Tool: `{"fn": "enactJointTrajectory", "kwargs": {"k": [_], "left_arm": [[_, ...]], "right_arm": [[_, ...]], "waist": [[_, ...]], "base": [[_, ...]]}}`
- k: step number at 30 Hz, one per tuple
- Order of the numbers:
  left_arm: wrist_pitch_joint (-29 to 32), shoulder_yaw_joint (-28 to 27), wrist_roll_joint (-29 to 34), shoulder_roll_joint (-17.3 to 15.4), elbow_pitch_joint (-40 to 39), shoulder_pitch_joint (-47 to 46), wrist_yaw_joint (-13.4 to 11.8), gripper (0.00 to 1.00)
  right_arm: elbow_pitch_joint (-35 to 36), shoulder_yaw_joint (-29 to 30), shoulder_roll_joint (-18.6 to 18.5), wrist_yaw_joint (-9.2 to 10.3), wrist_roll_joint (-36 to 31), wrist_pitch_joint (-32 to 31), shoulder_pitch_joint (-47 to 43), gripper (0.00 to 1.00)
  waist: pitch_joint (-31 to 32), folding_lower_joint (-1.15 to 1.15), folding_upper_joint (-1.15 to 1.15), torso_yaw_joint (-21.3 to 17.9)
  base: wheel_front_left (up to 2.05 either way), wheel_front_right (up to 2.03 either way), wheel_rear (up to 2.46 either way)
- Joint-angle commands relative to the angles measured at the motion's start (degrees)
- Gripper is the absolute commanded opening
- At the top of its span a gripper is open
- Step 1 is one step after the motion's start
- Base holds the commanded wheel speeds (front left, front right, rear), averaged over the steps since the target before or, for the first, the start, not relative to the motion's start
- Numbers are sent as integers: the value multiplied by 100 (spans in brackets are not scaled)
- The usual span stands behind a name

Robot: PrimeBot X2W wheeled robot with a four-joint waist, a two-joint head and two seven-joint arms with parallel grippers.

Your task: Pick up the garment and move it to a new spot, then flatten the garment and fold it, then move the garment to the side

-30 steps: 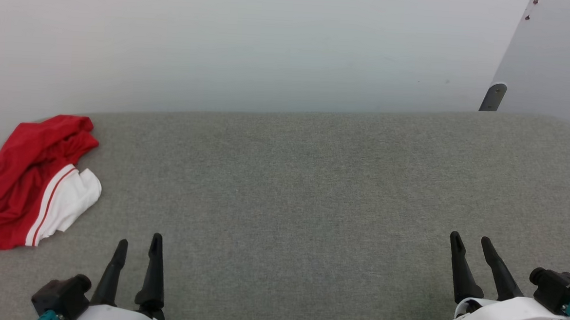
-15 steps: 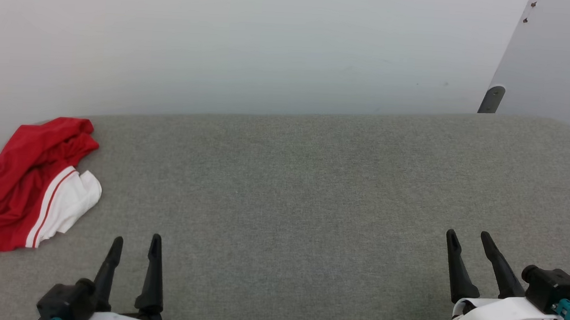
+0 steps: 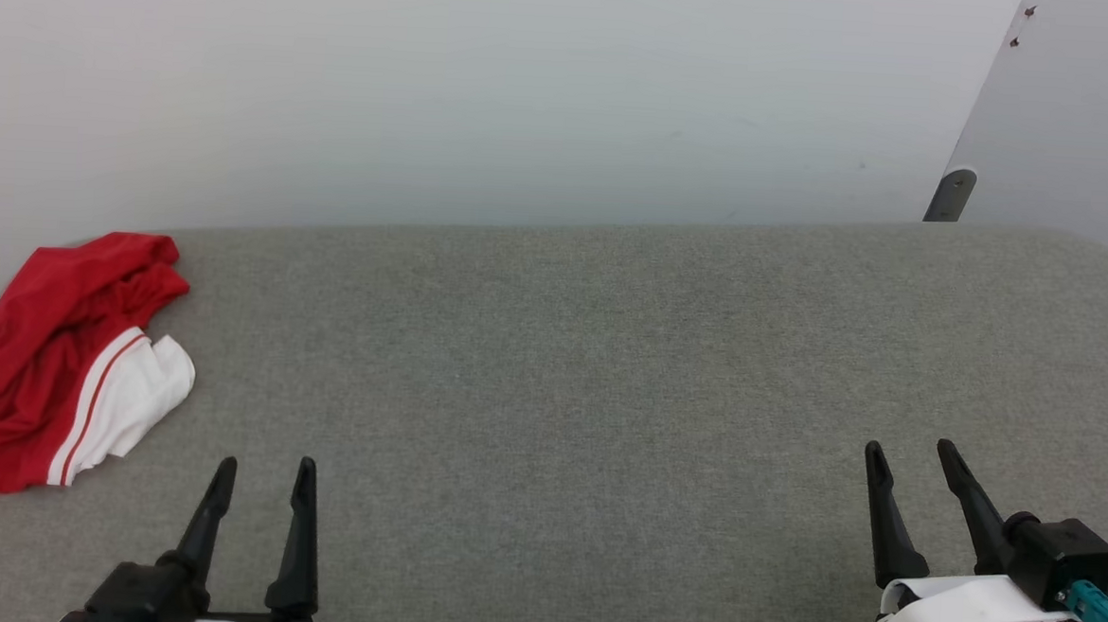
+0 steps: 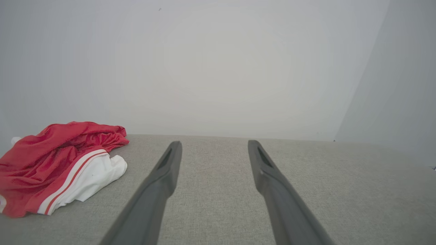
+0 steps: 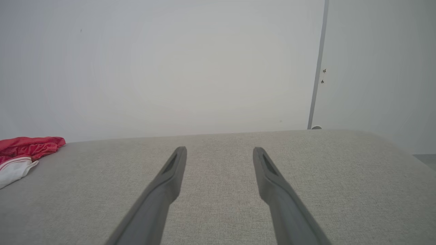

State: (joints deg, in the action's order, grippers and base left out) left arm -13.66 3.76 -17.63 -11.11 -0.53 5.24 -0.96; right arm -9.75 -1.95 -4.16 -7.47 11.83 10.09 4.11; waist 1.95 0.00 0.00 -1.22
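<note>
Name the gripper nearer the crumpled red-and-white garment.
The left gripper: the garment lies just up-left of it, while the right gripper sits far across the grey surface.

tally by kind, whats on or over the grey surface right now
crumpled red-and-white jersey garment: 1
black two-fingered pincers, both open and holding nothing: 2 (left pincer, right pincer)
grey fabric-covered surface: 1
total: 4
</note>
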Motion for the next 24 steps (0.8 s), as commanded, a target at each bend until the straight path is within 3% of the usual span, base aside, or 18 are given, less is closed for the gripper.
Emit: {"fn": "enactJointTrajectory", "kwargs": {"k": [1, 13, 24], "left_arm": [[-56, -2, 119, -21, -49, 59, 13, 100], [-163, -20, 499, 3, -130, 139, 43, 100], [-149, -61, 375, 30, -49, 163, 139, 100]], "right_arm": [[38, 19, -6, -4, -143, 45, 45, 100], [93, 46, 20, -4, -624, 137, 6, 100], [76, 68, 29, -4, -645, 161, 7, 100]], "waist": [[3, 0, 0, -2], [25, 0, 0, -12], [28, 0, 0, -18]], "base": [[0, 0, 0], [0, 0, 0], [0, 0, 0]]}}
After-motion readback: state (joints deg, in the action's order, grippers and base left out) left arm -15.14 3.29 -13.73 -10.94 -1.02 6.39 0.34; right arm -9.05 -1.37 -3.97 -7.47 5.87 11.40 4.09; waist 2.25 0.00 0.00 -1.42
